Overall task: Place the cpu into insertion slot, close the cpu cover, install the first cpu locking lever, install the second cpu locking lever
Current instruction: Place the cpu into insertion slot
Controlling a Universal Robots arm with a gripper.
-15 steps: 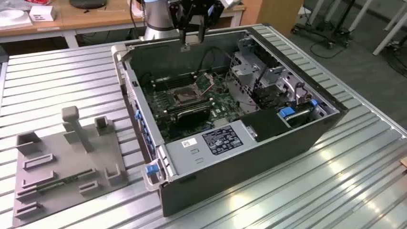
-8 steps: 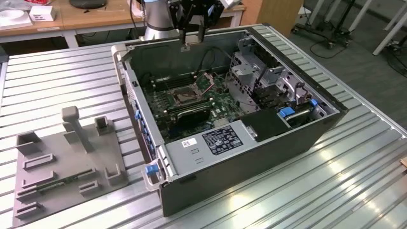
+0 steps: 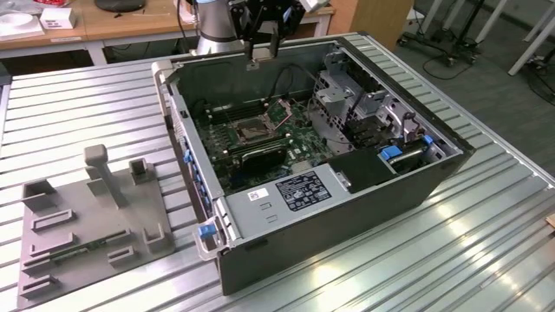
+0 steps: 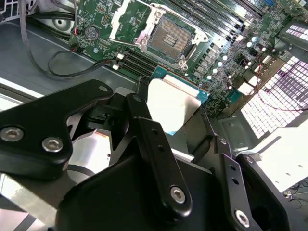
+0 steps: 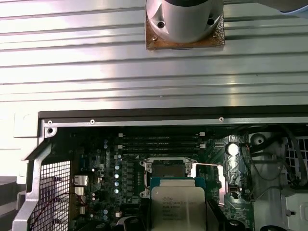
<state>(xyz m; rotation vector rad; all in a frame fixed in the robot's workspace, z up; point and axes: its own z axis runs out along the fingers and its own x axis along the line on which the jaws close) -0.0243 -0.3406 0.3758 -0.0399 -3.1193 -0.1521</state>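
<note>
My gripper [image 3: 260, 54] hangs above the back wall of the open computer case [image 3: 347, 214], shut on the cpu [image 3: 254, 63]. In the second wrist view the pale cpu [image 4: 171, 102], with its green edge, sits between the black fingers [image 4: 147, 130]. The first wrist view has the cpu [image 5: 178, 208] in front of the motherboard. The insertion slot [image 3: 247, 130] lies bare on the green board well below the gripper, its dark centre showing in both wrist views [image 4: 171, 38] [image 5: 166, 169]. The cpu cover [image 3: 282, 112] [image 4: 126, 20] stands flipped open beside the slot.
Long black memory slots [image 5: 161, 140] flank the socket. A drive cage [image 3: 347, 104] and a labelled power supply [image 3: 295, 192] fill the case's near and right parts, with loose cables [image 4: 45, 62] nearby. A grey fixture plate [image 3: 87, 227] with blocks lies at the exterior view's left on the ribbed metal table [image 3: 78, 104].
</note>
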